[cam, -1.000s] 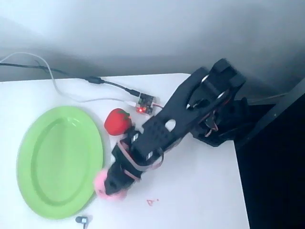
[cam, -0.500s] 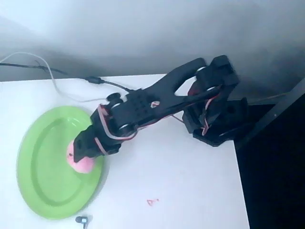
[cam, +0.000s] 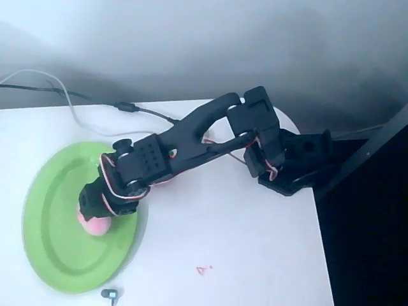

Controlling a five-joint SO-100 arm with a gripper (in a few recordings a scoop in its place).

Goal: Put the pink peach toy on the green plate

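And here we are right at the delivery: the black two-finger gripper (cam: 91, 213) sits at the left-centre of the overhead view, and the small round pale pink peach toy (cam: 94, 224) pokes out from under its tip, the lower half of the ball on show, the upper half covered by the black fingers. The fingers look clamped around the peach, closed down onto its sides, though the top-down angle hides the exact contact, so call that a reading rather than a certainty. The peach is well inside the rim of the large oval lime-green plastic plate (cam: 54, 255), over the right-hand part of its flat floor. Whether the ball is already resting on the plate or hanging just above it, this angle won't say. Task-wise, the carry looks finished: the toy is over its target. What's left, by my judgement, is letting go and pulling the hand clear without rolling the ball off. Moving outward, the black arm (cam: 191, 137) stretches from the wrist up and right to its base (cam: 290, 162) at the right edge of the white table (cam: 255, 255). A small circuit board's cables (cam: 70, 105) trail off toward the upper left, and a tiny dark object (cam: 109, 294) sits just below the plate at the bottom edge.
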